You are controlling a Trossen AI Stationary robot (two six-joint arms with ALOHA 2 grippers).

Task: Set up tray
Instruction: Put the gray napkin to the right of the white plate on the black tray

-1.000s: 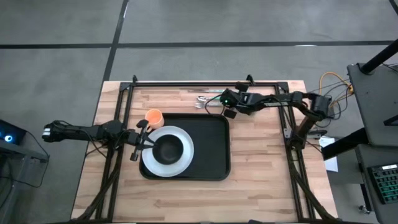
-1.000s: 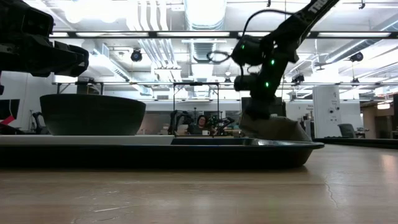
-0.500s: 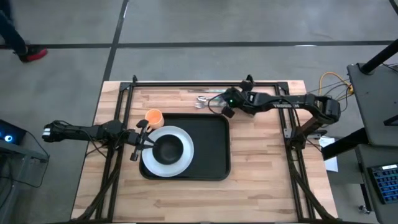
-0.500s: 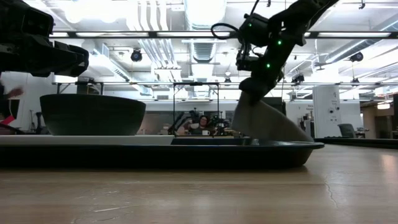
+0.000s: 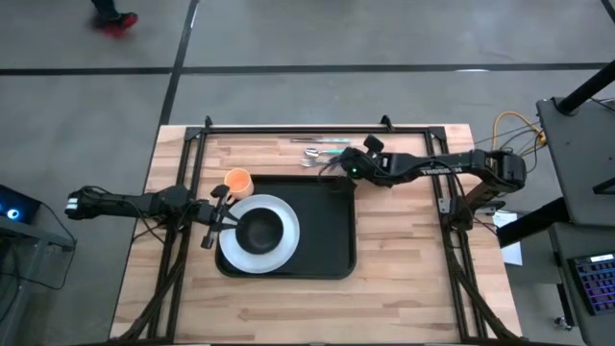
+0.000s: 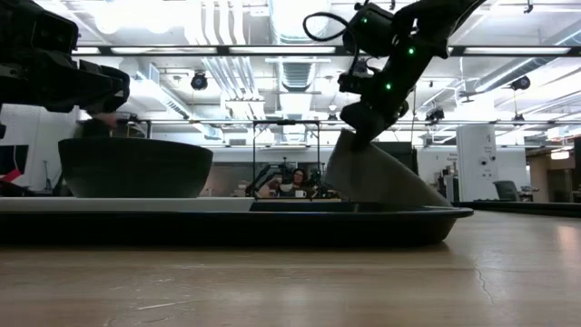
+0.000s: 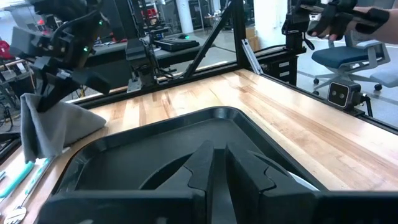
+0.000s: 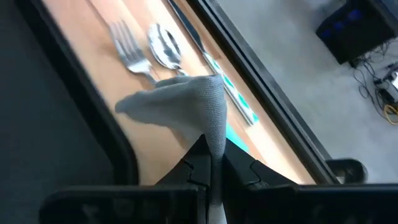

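Your right pincer (image 5: 348, 165) is pressed together on a grey cloth napkin (image 6: 372, 177), pinching it by one top corner so it hangs as a peaked drape; it sits just past the far right corner of the tray (image 5: 332, 231), over the rim there; the napkin's lower edge seems to touch the tray's far edge, though you cannot be sure of contact.

The tray lies in the middle of the table (image 5: 404, 279), its long axis running left to right; from the right pincer, its bare right half lies toward the near side and slightly left; that is the direction the next move would likely take.

The white plate (image 5: 279, 252) carrying the dark bowl (image 5: 259, 231) fills the tray's left half; an orange cup (image 5: 237, 180) stands on the far left corner; a fork (image 8: 127, 38), a spoon (image 8: 165, 48) and a teal-handled utensil (image 8: 239, 106) lie on the table beyond the far rim.

Your left pincer (image 5: 219, 217) waits at the plate's left edge, fingers nearly together, holding nothing you can make out; the right arm is clearly the one placed for the napkin.
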